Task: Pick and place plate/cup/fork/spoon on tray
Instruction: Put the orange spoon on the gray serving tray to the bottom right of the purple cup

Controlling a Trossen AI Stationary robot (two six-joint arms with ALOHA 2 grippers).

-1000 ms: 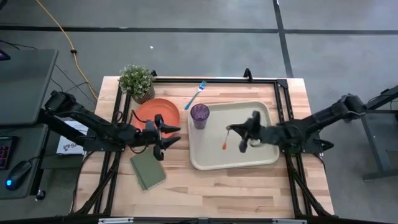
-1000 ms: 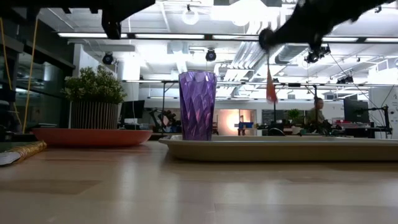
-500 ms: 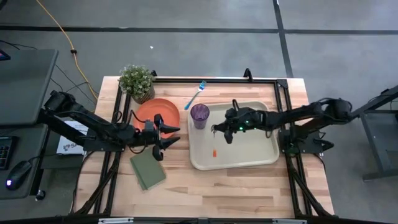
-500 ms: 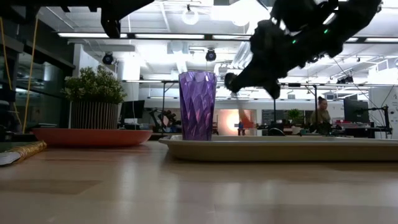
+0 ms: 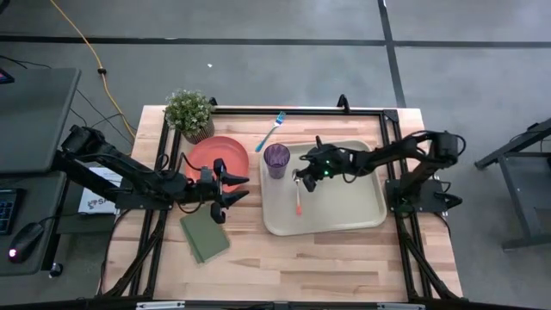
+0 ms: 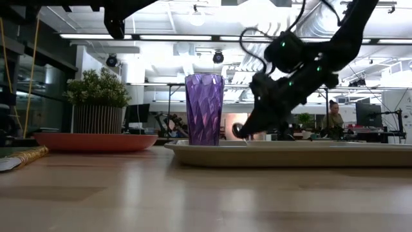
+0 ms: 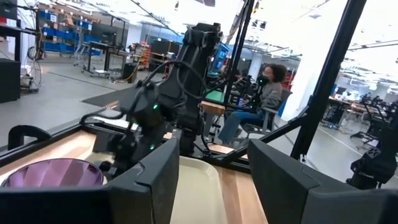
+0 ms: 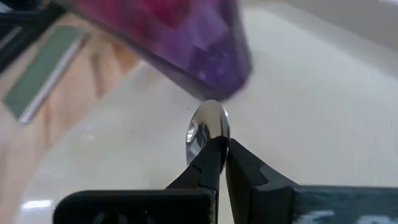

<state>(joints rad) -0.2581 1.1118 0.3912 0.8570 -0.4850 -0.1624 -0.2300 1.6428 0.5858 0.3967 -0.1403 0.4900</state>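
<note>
The beige tray (image 5: 344,211) lies at the table's right. The purple cup (image 5: 276,158) stands upright in its far-left corner and shows in the low view (image 6: 205,108). My right gripper (image 5: 299,176) is low over the tray beside the cup, shut on the spoon (image 5: 298,198). The orange-red plate (image 5: 217,155) rests flat on the table left of the tray. The blue-handled fork (image 5: 271,130) lies on the table beyond the tray. My left gripper (image 5: 231,190) hovers open and empty between the plate and the green pad (image 5: 204,235). My right gripper pinches the spoon's neck just behind the silver bowl (image 8: 209,128) between its two fingertips (image 8: 214,155). The fingers slant down from the table's right. The handle runs toward the table's near edge, and its orange tip (image 5: 299,209) lies low on the tray floor.
A potted plant (image 5: 190,112) stands at the table's far-left corner. A black frame (image 5: 301,111) runs around the work area. The tray floor (image 5: 344,194) to the right of the spoon is bare. People sit in the room beyond the table (image 7: 264,93).
My right gripper has gone toward the table's left and down, from mid-tray to beside the cup, staying shut on the spoon. The spoon, which hung handle-down above the tray, now lies low along the tray floor with its orange tip toward the near edge.
</note>
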